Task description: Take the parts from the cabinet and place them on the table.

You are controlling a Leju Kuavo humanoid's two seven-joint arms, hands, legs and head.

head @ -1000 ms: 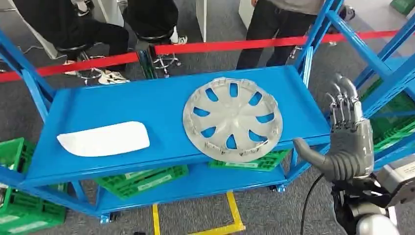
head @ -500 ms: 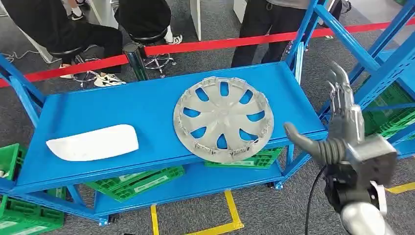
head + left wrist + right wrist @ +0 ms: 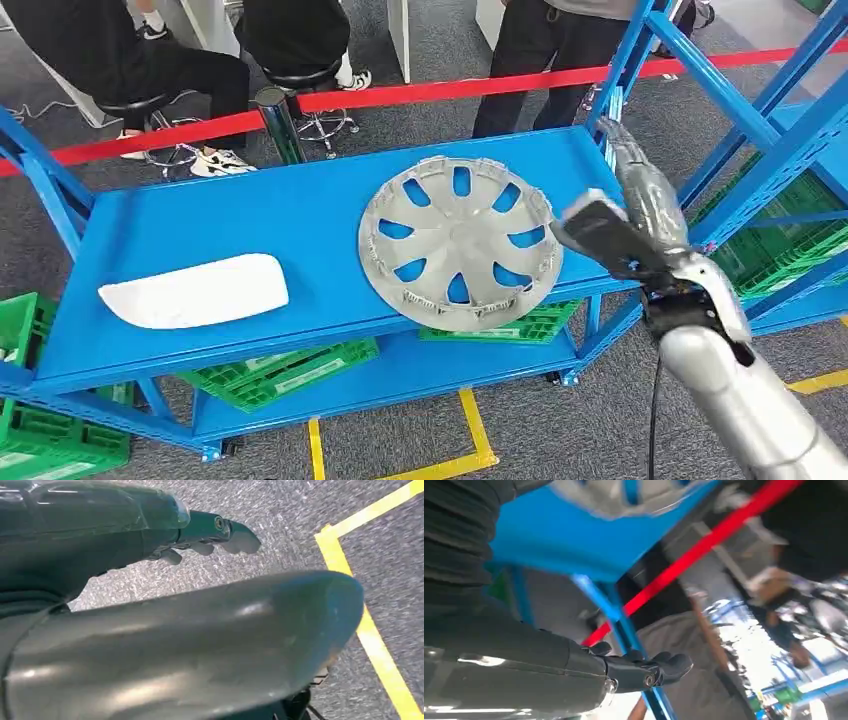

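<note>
Head view: right hand [image 3: 625, 215] outstretched, empty, beside hubcap [image 3: 460, 240]

- Wheel cover [image 3: 459, 242] lies on the cabinet shelf [image 3: 310, 215], right of middle.
- Flat panel [image 3: 194, 291] lies on the shelf's left.
- Crates [image 3: 285, 367] sit on the level beneath the shelf.

Right hand [image 3: 640, 225] motion-blurred, finger pose unreadable; grey round plastic hubcap [image 3: 624, 492] smeared and cropped in right wrist view.
</note>
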